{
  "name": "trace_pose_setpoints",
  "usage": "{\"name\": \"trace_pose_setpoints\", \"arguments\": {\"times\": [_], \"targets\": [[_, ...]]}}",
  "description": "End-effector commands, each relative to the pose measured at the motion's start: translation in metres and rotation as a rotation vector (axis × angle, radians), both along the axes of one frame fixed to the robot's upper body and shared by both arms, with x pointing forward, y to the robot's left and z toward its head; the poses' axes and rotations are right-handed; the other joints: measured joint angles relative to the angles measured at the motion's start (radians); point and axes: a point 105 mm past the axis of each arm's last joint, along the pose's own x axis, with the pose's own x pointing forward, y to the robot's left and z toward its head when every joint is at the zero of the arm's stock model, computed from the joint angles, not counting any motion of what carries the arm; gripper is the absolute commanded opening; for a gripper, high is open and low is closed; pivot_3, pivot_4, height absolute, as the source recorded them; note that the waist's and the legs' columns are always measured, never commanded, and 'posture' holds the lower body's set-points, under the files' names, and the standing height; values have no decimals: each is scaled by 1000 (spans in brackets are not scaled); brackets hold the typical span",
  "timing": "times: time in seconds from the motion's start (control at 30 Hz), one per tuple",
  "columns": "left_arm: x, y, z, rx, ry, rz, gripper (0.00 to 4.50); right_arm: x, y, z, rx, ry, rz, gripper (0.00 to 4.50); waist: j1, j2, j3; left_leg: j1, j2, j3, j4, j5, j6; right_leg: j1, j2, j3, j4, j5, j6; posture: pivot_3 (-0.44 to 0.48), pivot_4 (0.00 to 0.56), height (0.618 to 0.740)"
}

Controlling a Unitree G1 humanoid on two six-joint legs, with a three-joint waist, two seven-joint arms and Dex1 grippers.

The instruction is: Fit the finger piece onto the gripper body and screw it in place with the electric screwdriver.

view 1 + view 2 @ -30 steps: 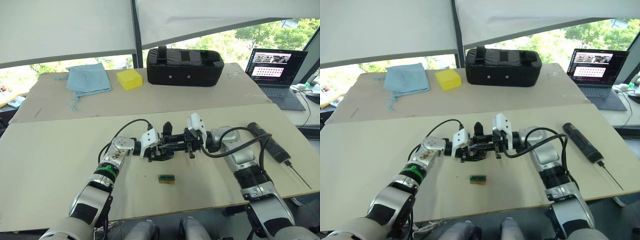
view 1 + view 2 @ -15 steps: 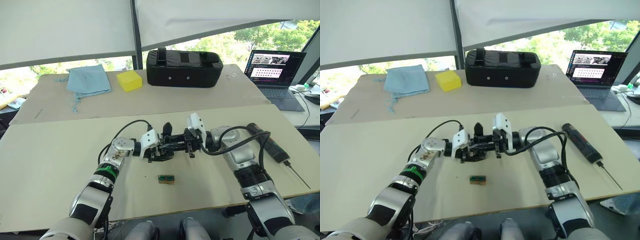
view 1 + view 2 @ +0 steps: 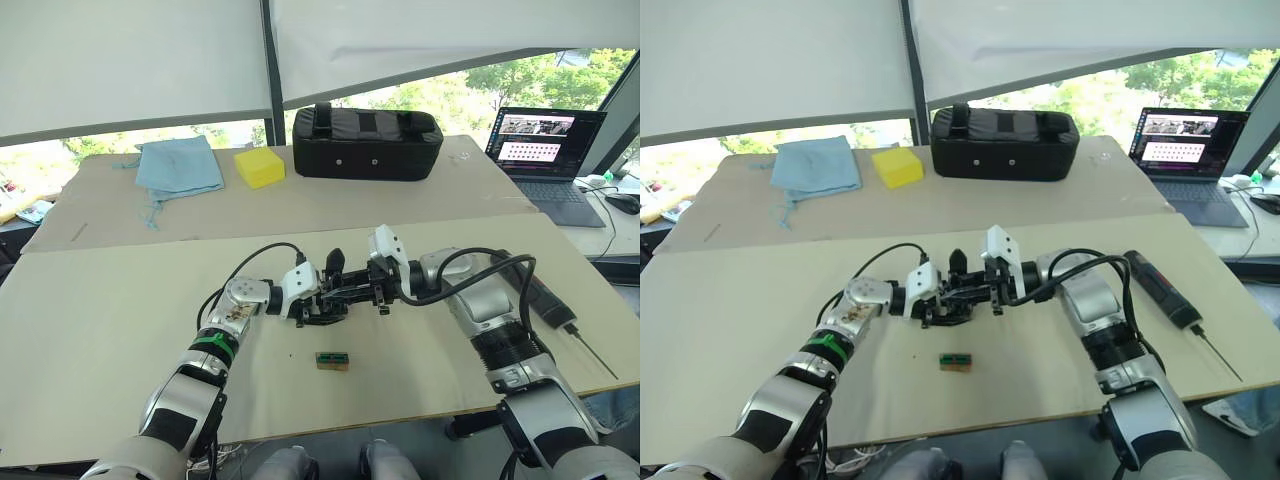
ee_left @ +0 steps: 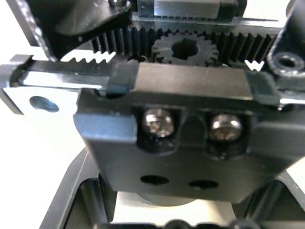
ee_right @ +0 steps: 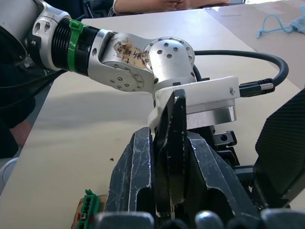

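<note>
Claws meet mid-table: right claw (image 5: pixel 169 191) pinches finger piece (image 5: pixel 172 143); left claw's (image 3: pixel 312 303) grip unclear; screwdriver (image 3: pixel 535 288) aside.

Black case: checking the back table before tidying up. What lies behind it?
Behind the black case only the window frame and trees outside show. The tabletop strip directly behind it is hidden.

Mostly hidden between the meeting arms: chunky black ribbed plastic gripper body (image 3: pixel 335 296). Cut off by frame edges at close range: same block's toothed rack and gear. Partly covered by right arm's cable: thick dark cylindrical electric screwdriver (image 3: pixel 1163 289).
</note>
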Motion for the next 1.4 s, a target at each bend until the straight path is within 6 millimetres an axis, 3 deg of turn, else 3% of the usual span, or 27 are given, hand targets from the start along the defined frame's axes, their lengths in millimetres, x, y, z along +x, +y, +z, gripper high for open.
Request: {"name": "trace_pose_setpoints", "arguments": {"times": [0.03, 0.17, 0.33, 0.37, 0.47, 0.57, 0.93, 1.07, 1.1, 1.17, 1.2, 1.3, 1.4], "targets": [[0, -11, 17, -23, -72, -51, 2386, -5, -21, -71, -256, 189, -93, 385, 0, 0, 0, 1, 0, 0, 0, -2, 2, 2, 1, 0, -1, 0, 0, 0, 150, 740], [0, -11, 16, -22, -70, -49, 2386, -7, -19, -62, -223, 141, -67, 385, 2, 0, 0, 4, 0, 0, -1, -3, 3, 4, 2, 0, -1, 0, 0, 0, 150, 740], [0, -11, 14, -22, -65, -43, 2386, -2, -10, -26, -73, 55, -65, 385, 4, 0, 0, 5, 0, 0, -2, -3, 3, 4, 2, 0, -1, 0, 0, 0, 150, 740], [0, -12, 14, -23, -65, -42, 2386, -3, -10, -21, -58, 65, -60, 1443, 5, 0, 0, 4, 0, 0, -2, -3, 3, 4, 2, 0, -2, 0, 0, 0, 150, 740], [1, -12, 14, -23, -64, -41, 2386, -6, -10, -5, -28, 5, -38, 2434, 12, 2, 1, 0, -1, 0, -1, -2, 1, 0, 1, 0, -2, 0, 0, 0, 150, 740], [1, -12, 13, -24, -63, -40, 2386, -4, -14, -4, -53, -25, -64, 3404, 17, 2, 1, -3, -2, 0, -1, 1, -3, -4, 0, 1, -1, 0, 0, 0, 150, 740], [1, -12, 13, -21, -59, -40, 2386, -4, -38, 17, -44, -61, -129, 3439, 21, 2, 1, -10, -2, 0, 1, 1, -3, -10, 0, 0, -1, 0, 0, 0, 150, 740], [5, -9, 11, -6, -50, -14, 2386, -11, -59, 25, -65, -81, -191, 3439, 22, 1, 1, -16, -2, 0, 2, 2, -4, -12, -4, 0, 0, 0, 0, 0, 150, 740], [6, -8, 11, -4, -49, -10, 3434, -12, -63, 27, -70, -83, -204, 3439, 23, 1, 1, -17, -2, 0, 2, 2, -5, -12, -4, 0, 0, 0, 0, 0, 150, 740], [5, -3, 10, 3, -35, -15, 4281, -14, -79, 30, -97, -66, -285, 3439, 23, 1, 1, -17, -2, 0, 3, 2, -5, -12, -4, 0, -1, 0, 0, 0, 150, 740], [5, 1, 9, 10, -35, -13, 4492, -14, -89, 30, -125, -49, -340, 3691, 22, 1, 1, -17, -2, 0, 3, 2, -5, -12, -4, 0, -1, 0, 0, 0, 150, 740], [5, 18, 10, 35, -49, -7, 4500, -20, -122, 29, -234, 38, -491, 4476, 22, 1, 1, -17, -2, 0, 2, 2, -4, -12, -4, 0, -1, 0, 0, 0, 150, 740], [2, 36, 18, 36, -51, -8, 4500, -20, -159, 29, -355, 107, -670, 4476, 17, 1, 2, -18, -1, 0, 2, 2, -4, -12, -5, 0, -1, 0, 0, 0, 150, 740]]}}
